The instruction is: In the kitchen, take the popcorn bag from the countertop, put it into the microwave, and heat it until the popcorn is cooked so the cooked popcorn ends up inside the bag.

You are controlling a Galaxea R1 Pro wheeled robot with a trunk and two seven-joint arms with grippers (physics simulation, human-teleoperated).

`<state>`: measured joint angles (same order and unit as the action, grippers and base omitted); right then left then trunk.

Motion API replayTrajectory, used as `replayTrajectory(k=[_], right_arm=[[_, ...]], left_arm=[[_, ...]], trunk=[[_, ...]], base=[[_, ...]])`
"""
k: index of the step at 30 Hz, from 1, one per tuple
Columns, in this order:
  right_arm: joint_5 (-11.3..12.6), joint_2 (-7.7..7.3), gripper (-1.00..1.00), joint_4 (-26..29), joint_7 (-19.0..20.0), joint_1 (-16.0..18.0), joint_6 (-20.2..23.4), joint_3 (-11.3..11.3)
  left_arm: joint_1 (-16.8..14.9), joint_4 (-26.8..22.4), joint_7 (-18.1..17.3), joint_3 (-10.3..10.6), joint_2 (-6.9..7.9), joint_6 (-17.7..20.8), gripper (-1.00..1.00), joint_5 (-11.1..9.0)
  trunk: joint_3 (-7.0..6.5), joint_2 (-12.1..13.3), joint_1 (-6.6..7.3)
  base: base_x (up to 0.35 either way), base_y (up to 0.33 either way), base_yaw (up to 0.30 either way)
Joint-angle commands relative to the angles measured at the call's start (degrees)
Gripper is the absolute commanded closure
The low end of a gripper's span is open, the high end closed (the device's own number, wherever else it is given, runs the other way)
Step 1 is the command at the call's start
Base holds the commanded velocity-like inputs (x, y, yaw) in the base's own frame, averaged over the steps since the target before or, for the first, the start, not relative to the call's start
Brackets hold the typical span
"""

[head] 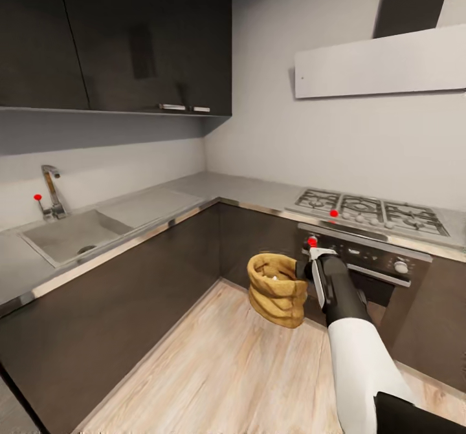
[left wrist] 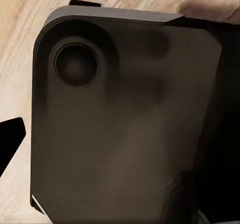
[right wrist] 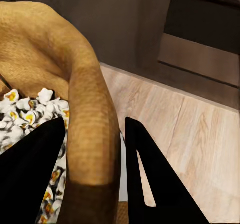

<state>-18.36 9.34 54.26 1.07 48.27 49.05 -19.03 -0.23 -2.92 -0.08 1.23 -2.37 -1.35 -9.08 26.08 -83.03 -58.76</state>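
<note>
Right gripper (right wrist: 92,179) clamped on the rolled rim of the tan-yellow crumpled paper popcorn bag (head: 277,288), one black finger inside the mouth, the other outside the wall, rim pinched between. Left gripper state impossible to tell: left wrist view taken up by a dark rounded panel (left wrist: 125,119) close to the lens, pale wood floor beyond its edge. Bag held in mid-air over the light wooden plank floor (head: 213,369), left of the black-and-white right forearm (head: 353,330), well below the worktop edge and in front of the built-in black oven with knobs (head: 378,262). Open floor to the near left, bounded on the left and far side by dark brown cabinet fronts (head: 129,292) meeting at an inner corner. Long grey glossy L-shaped countertop (head: 213,188) with thin metallic edge running above them; grey sunken sink (head: 68,235) and steel tap (head: 53,191) at left, steel gas hob (head: 372,211) at far right. Dark wall cupboards (head: 116,39) high at left, pale extractor hood (head: 382,65) high at right. Bag mouth upward and open; inside, in the right wrist view, white and yellow popped popcorn (right wrist: 25,109) heaped against the inner wall.
</note>
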Motion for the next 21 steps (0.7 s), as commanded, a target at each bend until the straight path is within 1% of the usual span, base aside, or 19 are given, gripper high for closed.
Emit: replayTrajectory(k=[1, 11, 13, 17, 18, 21], right_arm=[[-0.1, 0.08, 1.0, -0.5, 0.1, 0.0, 0.0, -0.3], [-0.4, -0.01, 1.0, -0.8, 0.3, -0.1, -0.5, -0.6], [-0.5, -0.02, 1.0, -0.6, 0.2, -0.1, -0.2, -1.4], [-0.5, -0.03, 1.0, -0.5, -0.1, -0.1, 0.3, -1.9], [-0.5, -0.03, 1.0, -0.5, -0.1, -0.1, 0.4, -2.3], [-0.6, -0.04, 1.0, -0.4, -0.1, -0.1, 0.4, -4.5]], left_arm=[[0.0, 0.0, 0.0, 0.2, 0.0, -0.1, -1.0, -0.5], [0.0, 0.0, 0.0, 0.2, 0.0, -0.2, -1.0, -0.6], [0.0, 0.0, 0.0, 0.2, 0.0, -0.1, -1.0, -0.6], [0.0, 0.0, 0.0, 0.1, 0.0, -0.2, -1.0, -0.6], [0.0, 0.0, 0.0, 0.1, 0.0, -0.2, -1.0, -0.6], [0.0, 0.0, 0.0, 0.1, 0.0, -0.2, -1.0, -0.6]], trunk=[[0.06, 0.0, 0.03], [0.06, 0.0, 0.03], [0.06, 0.0, 0.03], [0.06, 0.0, 0.03], [0.06, 0.0, 0.03], [0.06, 0.0, 0.03]], base=[[-0.173, 0.0, 0.0], [-0.019, 0.0, 0.0], [0.0, 0.0, -0.04], [0.0, 0.0, -0.2], [0.0, 0.0, -0.241], [0.0, 0.0, -0.249]])
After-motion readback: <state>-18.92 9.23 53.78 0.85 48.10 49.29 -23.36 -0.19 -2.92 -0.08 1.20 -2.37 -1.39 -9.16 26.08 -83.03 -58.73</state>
